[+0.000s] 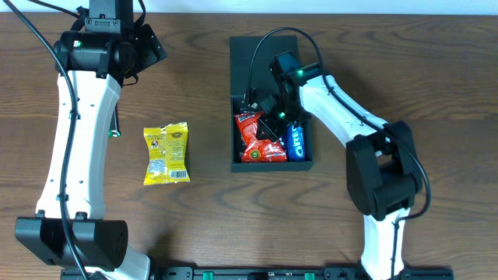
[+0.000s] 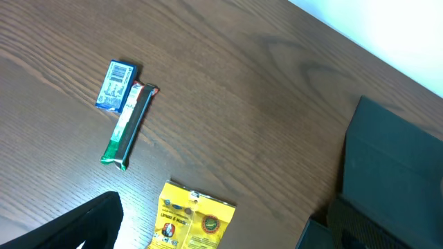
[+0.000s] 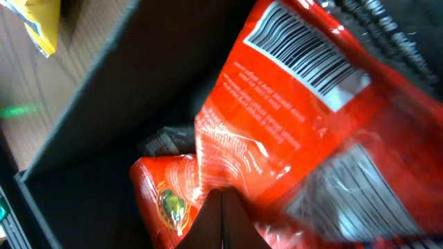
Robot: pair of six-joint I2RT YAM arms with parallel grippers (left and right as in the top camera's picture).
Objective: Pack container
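The container (image 1: 243, 71), a dark shallow box with its flap lid lying open at the far side, sits at the table's middle. It shows at the right edge of the left wrist view as the container (image 2: 398, 155). Inside lie red snack packets (image 1: 257, 138) and a blue Oreo packet (image 1: 296, 140). My right gripper (image 1: 268, 113) reaches down into the box. Its fingers are shut together, and the right gripper (image 3: 223, 197) has its tips against the red packets (image 3: 277, 117). My left gripper (image 1: 148, 47) hangs open high at the far left, holding nothing.
A yellow snack packet (image 1: 166, 153) lies on the wood left of the box, below the open left gripper (image 2: 221, 238). A small blue packet (image 2: 115, 86) and a green-and-red bar (image 2: 129, 124) lie side by side further left, mostly hidden under the left arm overhead.
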